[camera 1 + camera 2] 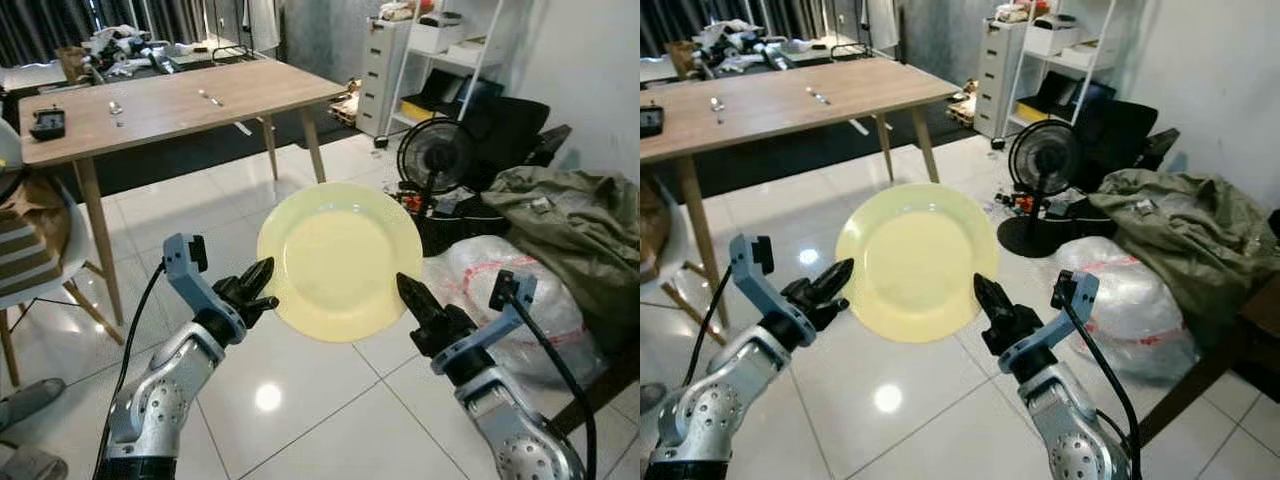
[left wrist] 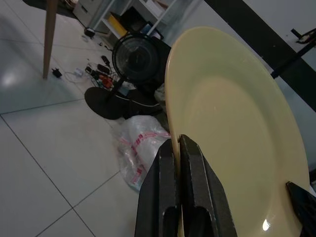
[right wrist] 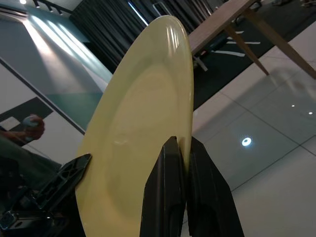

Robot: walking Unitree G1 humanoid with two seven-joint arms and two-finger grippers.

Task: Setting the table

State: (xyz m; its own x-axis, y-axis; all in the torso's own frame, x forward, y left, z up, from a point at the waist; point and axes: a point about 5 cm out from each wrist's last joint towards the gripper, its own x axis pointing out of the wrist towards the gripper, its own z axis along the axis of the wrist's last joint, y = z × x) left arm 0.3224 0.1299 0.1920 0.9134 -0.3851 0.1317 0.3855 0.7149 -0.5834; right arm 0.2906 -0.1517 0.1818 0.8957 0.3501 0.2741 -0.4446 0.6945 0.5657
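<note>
Left gripper [image 1: 262,283] and right gripper [image 1: 410,292] clamped on yellow plate [image 1: 338,258] rim.

The plate [image 1: 338,258] hangs between left gripper [image 1: 262,283] and right gripper [image 1: 412,297], table [image 1: 170,100] ahead-left behind it, fan [image 1: 435,160] and bags [image 1: 500,280] to the right.

A lived-in home: wooden dining table [image 1: 170,100], floor fan [image 1: 435,160], cluttered shelving [image 1: 440,60].

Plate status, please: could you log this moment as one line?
yellow plate: held up over floor | left claw: shut on rim | right claw: shut on rim | wooden table: ahead
</note>
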